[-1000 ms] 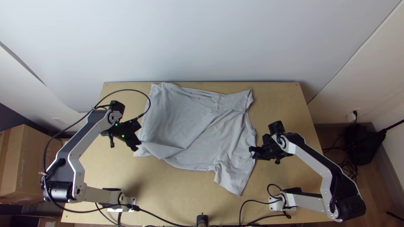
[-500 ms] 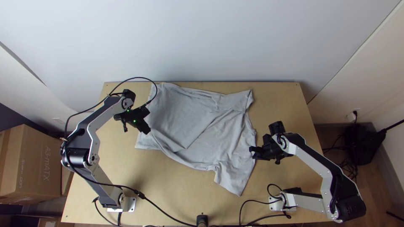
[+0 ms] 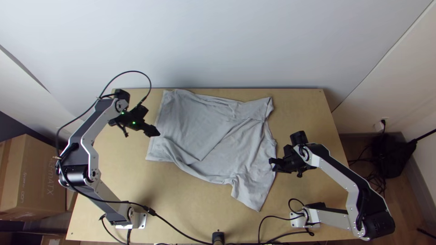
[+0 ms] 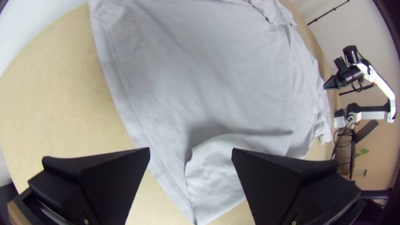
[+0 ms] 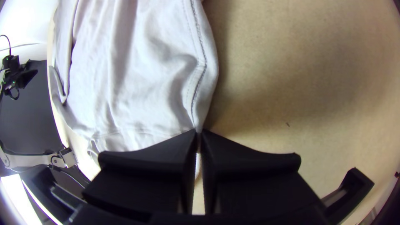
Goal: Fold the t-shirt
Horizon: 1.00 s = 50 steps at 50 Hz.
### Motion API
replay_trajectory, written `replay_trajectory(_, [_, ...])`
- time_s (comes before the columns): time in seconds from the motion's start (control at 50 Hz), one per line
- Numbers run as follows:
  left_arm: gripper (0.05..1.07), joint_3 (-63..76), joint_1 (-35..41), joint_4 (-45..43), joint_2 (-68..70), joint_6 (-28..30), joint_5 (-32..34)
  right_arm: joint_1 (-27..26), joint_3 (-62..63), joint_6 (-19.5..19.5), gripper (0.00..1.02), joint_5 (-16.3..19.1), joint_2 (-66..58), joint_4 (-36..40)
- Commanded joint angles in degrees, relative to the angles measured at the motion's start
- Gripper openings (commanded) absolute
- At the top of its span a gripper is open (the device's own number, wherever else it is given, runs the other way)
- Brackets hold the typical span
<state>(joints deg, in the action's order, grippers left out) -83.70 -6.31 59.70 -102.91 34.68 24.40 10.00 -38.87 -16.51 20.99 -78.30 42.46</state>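
Note:
A light grey t-shirt lies spread over the middle of the table, one part of its far side folded over and a sleeve pointing to the near edge. My left gripper is at the shirt's left hem in the top view; in the left wrist view the left gripper stands open above the hem and a rumpled flap of cloth. My right gripper is at the shirt's right edge; in the right wrist view the right gripper is shut on the seamed edge of the shirt.
The light wooden table has bare wood to the left, right and front of the shirt. A wall rises behind its far edge. Cables run along the near edge, and cardboard boxes stand at the left.
The left gripper has gone from the shirt's near left corner to farther up its left edge, letting go of the cloth. That corner now lies flatter. The right arm has kept still.

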Motion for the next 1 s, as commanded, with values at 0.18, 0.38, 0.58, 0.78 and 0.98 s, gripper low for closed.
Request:
replay_trajectory(0.18, [0.82, -0.06, -3.71, 13.86, -6.77, 6.72, 6.97, -0.24, 1.87, -1.33, 0.02, -0.95, 0.17, -0.97])
replay_trajectory(0.38, [0.81, 1.08, -3.98, 14.13, -8.44, 7.42, 8.29, -0.24, 1.96, -1.33, 0.02, -0.95, 0.34, -0.97])
replay_trajectory(0.58, [0.78, 1.96, -4.33, 12.9, -9.06, 7.51, 8.2, -0.33, 1.96, -1.42, 0.02, -0.95, 0.34, -0.97])
replay_trajectory(0.78, [0.78, 3.9, -4.42, 11.14, -9.59, 7.6, 7.85, -0.42, 2.05, -1.42, 0.02, -0.95, 0.34, -0.97])
replay_trajectory(0.98, [0.78, 5.48, -3.98, 9.47, -9.85, 7.42, 7.68, -0.42, 2.13, -1.42, 0.02, -0.95, 0.61, -1.06])
